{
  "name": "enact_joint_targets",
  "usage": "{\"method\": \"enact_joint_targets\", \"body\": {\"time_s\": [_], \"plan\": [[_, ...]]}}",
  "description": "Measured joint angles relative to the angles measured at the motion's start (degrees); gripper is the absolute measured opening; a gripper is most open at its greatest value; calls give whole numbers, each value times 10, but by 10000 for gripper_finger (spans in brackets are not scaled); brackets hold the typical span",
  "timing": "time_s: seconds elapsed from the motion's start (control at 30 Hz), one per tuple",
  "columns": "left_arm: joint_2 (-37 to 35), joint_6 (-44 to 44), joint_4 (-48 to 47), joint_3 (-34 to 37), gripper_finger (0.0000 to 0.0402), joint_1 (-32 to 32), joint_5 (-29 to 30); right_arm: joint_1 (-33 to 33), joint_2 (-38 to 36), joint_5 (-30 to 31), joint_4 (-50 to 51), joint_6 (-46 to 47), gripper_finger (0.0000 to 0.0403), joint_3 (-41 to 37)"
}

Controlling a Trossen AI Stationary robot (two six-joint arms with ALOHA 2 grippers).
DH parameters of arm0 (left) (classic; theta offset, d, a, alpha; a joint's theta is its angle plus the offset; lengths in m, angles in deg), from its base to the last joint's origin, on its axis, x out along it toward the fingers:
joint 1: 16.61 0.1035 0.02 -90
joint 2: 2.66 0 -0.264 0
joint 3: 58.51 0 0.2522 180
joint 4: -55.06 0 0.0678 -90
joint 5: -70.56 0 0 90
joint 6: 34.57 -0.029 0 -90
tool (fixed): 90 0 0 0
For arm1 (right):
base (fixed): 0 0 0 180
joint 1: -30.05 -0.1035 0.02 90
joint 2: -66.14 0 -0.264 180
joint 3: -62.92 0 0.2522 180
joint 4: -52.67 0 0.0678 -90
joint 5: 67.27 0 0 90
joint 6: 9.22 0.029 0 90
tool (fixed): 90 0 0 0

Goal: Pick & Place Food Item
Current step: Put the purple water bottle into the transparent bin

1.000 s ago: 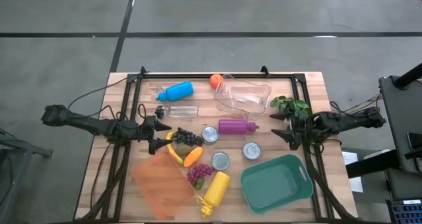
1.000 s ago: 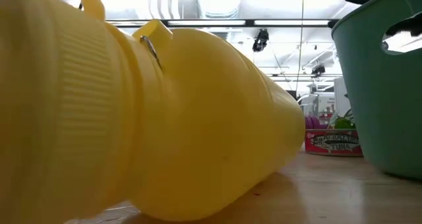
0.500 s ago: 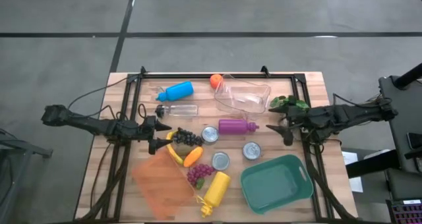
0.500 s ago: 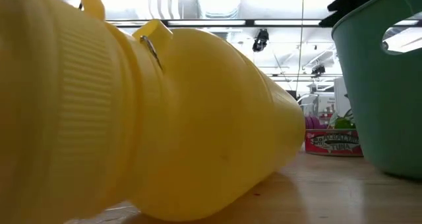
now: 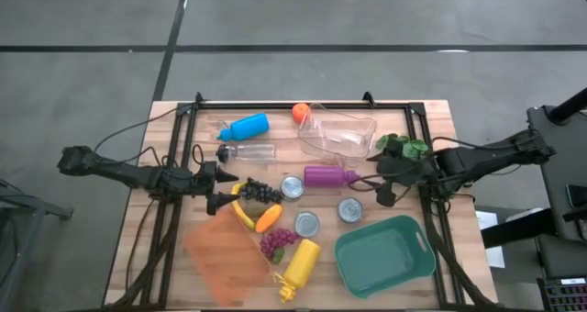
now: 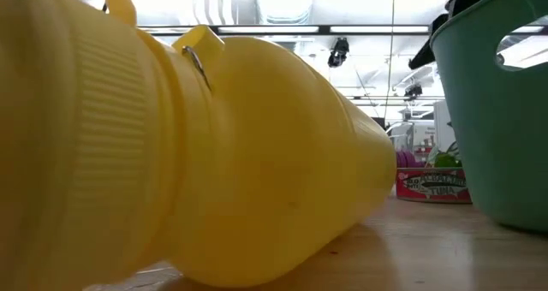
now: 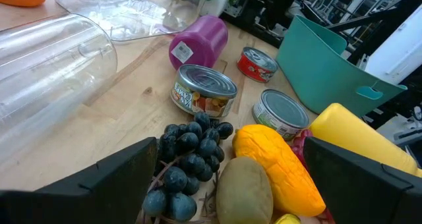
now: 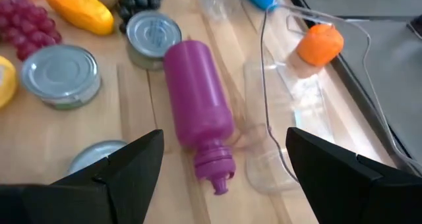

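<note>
The right gripper [image 5: 383,191] has moved in from the bench's right edge over the last second — it now hangs near the purple bottle [image 5: 326,175] and the tin can [image 5: 349,209], with the leafy greens [image 5: 404,147] just behind it. Its jaws stand open and hold nothing.

The left gripper [image 5: 220,188] has not moved; it rests beside the dark grapes [image 5: 260,193], jaws wide and empty.

The food — dark grapes, the orange mango [image 5: 268,218], the red grapes [image 5: 276,242] — lies mid-bench, well apart from the right gripper; the teal bin [image 5: 417,261] sits front right.

So the right arm seems to be starting its reach, with no item chosen that I can tell.
</note>
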Motion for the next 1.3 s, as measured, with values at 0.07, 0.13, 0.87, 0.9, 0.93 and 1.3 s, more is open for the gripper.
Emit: {"method": "enact_joint_targets", "body": {"time_s": [0.07, 0.13, 0.87, 0.9, 0.93, 1.3], "plan": [[0, 0, 0, 0, 384, 0, 0, 0, 12, -7, 0, -2, 318, 0], [0, 0, 0, 0, 384, 0, 0, 0, 27, -19, 1, -2, 318, -1], [0, 0, 0, 0, 384, 0, 0, 14, 210, -37, -30, -38, 318, -6], [0, 0, 0, 0, 384, 0, 0, 16, 213, -41, -34, -46, 318, -6], [0, 0, 0, 0, 384, 0, 0, 20, 219, -45, -38, -53, 318, -6], [0, 0, 0, 0, 384, 0, 0, 46, 290, -51, -70, -78, 318, -6]]}}
